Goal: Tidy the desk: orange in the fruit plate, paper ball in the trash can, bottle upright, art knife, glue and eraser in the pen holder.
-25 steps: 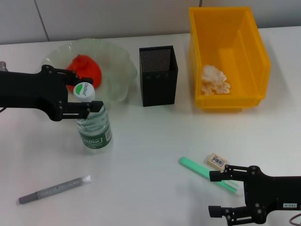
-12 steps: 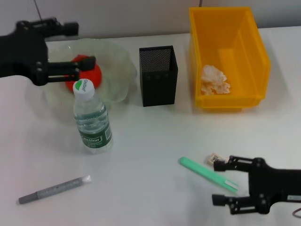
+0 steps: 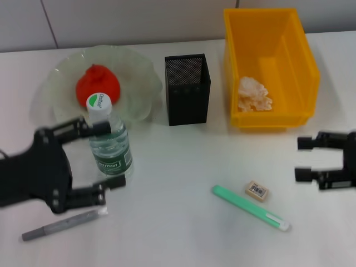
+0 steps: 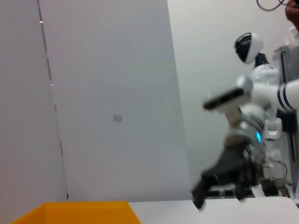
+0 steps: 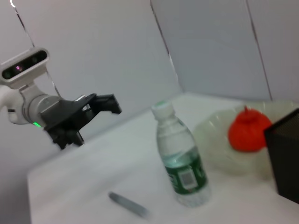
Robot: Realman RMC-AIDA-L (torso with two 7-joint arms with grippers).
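Standing upright on the desk (image 3: 178,167) just in front of the fruit plate (image 3: 139,83): clear bottle (image 3: 109,142), green label, white cap. Left gripper (image 3: 97,161) hovering beside it, fingers apart. Right gripper (image 3: 303,158) hanging spread open near the trash can (image 3: 270,67), holding nothing. Orange (image 3: 98,86) sitting in the plate.

Bottle upright, both grippers open

Bottle (image 3: 109,143) stands before the plate (image 3: 136,72) with the orange (image 3: 98,83); left gripper (image 3: 103,157) flanks it, right gripper (image 3: 302,158) hovers near the bin (image 3: 289,44); eraser (image 3: 257,190) lies loose.
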